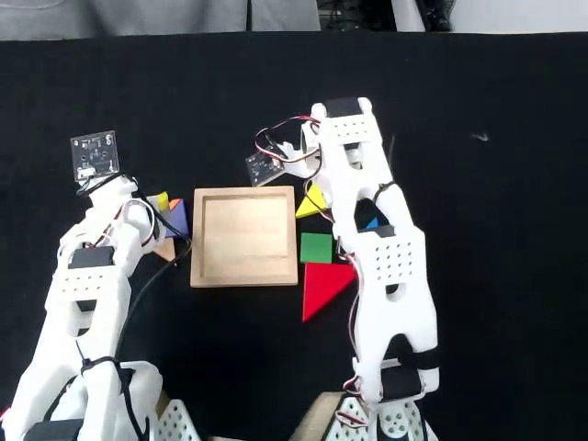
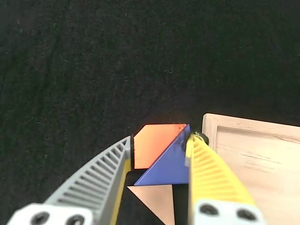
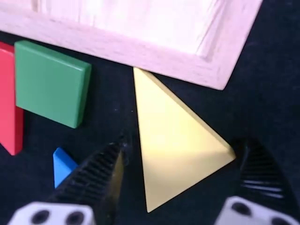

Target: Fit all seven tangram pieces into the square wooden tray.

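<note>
Left gripper [image 2: 159,140] stood spread around the blue triangle [image 2: 166,168], nine o'clock of the tray [image 1: 243,275]; right gripper [image 3: 183,147] spread around the yellow triangle [image 3: 173,150], two o'clock.

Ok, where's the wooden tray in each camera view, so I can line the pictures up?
High view: wooden tray near the middle of the black table.
Left wrist view: tray corner beside the blue triangle, by the left end effector.
Right wrist view: tray corner just past the yellow triangle and green square.
Shared landmark: the tray's raised rim; the high view shows those same pieces flanking it.
</note>
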